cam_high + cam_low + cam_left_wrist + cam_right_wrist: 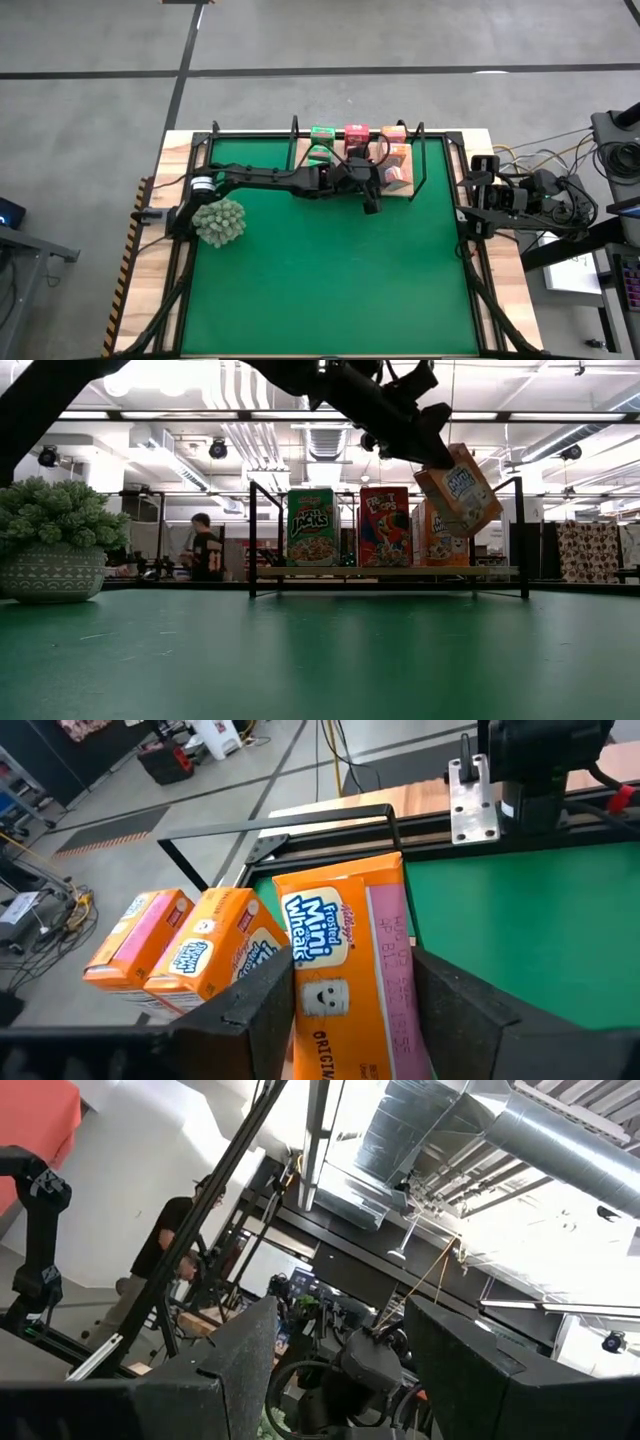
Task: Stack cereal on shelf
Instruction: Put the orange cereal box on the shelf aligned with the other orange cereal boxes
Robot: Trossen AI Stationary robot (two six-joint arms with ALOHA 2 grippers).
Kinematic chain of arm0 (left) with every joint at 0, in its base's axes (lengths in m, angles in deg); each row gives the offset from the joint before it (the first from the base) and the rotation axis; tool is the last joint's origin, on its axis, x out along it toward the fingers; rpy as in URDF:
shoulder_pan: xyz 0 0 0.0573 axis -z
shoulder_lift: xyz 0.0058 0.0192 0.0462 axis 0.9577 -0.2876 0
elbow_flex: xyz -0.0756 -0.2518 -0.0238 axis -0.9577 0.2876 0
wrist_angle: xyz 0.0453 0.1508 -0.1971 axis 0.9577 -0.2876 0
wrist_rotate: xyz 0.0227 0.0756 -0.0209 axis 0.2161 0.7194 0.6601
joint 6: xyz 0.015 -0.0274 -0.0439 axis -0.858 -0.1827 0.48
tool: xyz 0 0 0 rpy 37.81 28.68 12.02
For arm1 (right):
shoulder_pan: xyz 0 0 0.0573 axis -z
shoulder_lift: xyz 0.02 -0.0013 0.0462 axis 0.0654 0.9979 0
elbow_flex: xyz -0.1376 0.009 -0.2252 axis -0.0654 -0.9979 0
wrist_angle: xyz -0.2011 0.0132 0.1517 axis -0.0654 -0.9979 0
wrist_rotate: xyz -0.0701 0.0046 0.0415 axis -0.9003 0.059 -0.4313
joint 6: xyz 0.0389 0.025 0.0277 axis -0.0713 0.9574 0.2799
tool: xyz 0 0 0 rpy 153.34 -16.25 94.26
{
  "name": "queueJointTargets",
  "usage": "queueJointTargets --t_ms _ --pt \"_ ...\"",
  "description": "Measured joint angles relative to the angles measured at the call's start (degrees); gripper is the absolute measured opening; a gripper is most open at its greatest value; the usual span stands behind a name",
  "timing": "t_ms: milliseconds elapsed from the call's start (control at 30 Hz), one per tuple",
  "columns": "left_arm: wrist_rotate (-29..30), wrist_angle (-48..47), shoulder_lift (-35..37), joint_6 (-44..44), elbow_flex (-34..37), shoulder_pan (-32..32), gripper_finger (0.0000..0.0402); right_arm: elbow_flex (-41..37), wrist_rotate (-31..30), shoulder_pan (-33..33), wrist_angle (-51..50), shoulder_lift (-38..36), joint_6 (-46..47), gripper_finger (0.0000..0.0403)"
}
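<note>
My left gripper [375, 185] reaches from the table's left to the shelf [385, 571], a light wooden board with black wire uprights at the far edge. It is opening around an orange cereal box [458, 485], also seen as the orange cereal box [345, 950]. A green box [312, 527], a pink-red box [384, 527] and orange boxes [432, 538] stand upright on the board. Three orange boxes [170, 950] show in the left wrist view. My right gripper [340, 1350] is parked at the table's right edge [490, 190], open and pointing upward. My left gripper has the orange cereal box between its two fingers [250, 1010], one on each opposite side of the box's near end [335, 1020]. The fingers come from the table's left, slanting down. The box is lifted clear and hangs tilted above the shelf's right part [470, 510].
A grey-green spiky ball plant in a patterned pot [220, 222] stands on the green mat near the left arm's base. The mat [330, 290] stretches toward the near edge. A black wire upright [520, 535] rises beside the held box. A person [205, 550] stands in the room behind.
</note>
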Motion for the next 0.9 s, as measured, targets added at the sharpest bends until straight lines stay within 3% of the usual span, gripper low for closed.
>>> queueJointTargets --t_ms 467,900 --pt "0.09 1.56 -1.99 -1.40 0.00 -0.07 0.0186 0.00 -1.42 0.00 -0.07 0.00 -0.13 0.0210" --pt "0.21 10.54 -3.21 -1.52 -0.04 -1.01 0.0186 0.00 -1.39 0.00 -0.19 0.00 -0.12 0.0210"
